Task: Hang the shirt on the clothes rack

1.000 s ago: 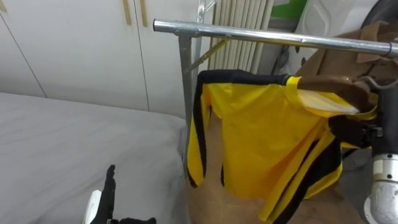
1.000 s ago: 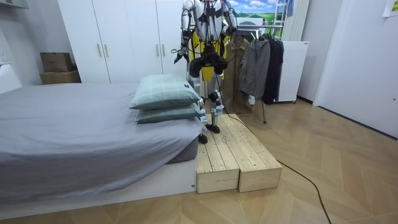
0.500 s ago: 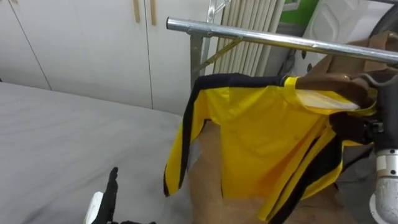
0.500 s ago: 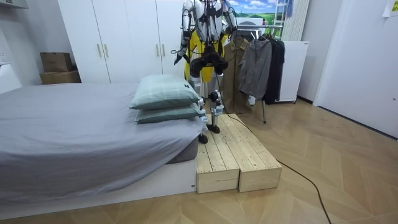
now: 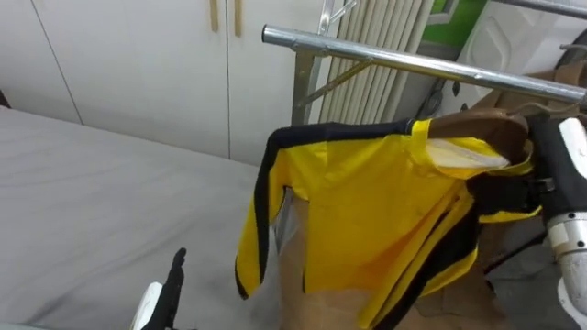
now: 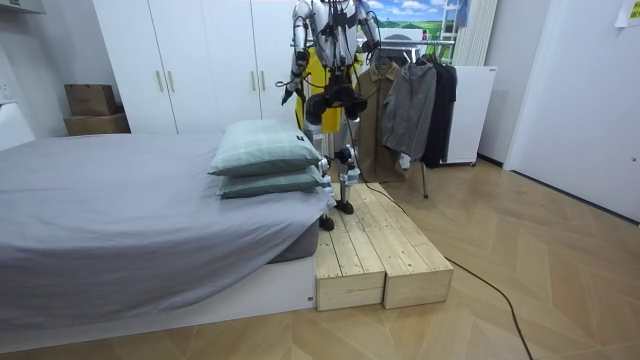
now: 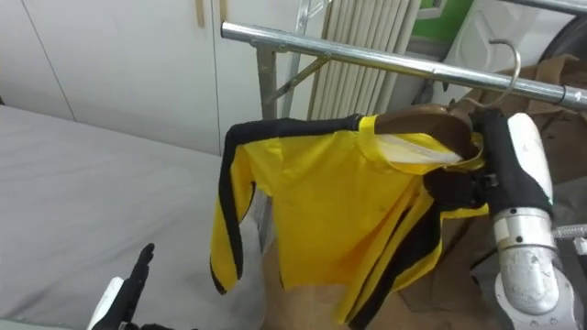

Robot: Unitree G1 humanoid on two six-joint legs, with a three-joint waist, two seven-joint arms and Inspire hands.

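A yellow shirt with black trim (image 5: 367,211) hangs on a wooden hanger (image 7: 426,122). My right hand (image 7: 459,190) is shut on the hanger at the shirt's collar, just below the metal clothes rail (image 5: 413,66). The hanger's wire hook (image 7: 507,60) reaches up to rail height; I cannot tell whether it rests on the rail. One black-edged sleeve (image 5: 257,229) swings out to the left. My left hand (image 5: 170,286) is low at the bottom left with straight fingers, holding nothing. In the room view the shirt (image 6: 318,68) is raised in front of my chest.
The grey bed (image 5: 83,202) lies to my left. White wardrobe doors (image 5: 138,64) and a radiator (image 5: 381,41) stand behind the rail. Brown garments (image 5: 541,87) hang on the rail at the right. I stand on a wooden platform (image 6: 385,255) beside pillows (image 6: 265,150).
The view has shifted left. The shirt has tilted and its left sleeve has swung outward to the left; the hanger sits slightly closer under the rail. My left hand stays low.
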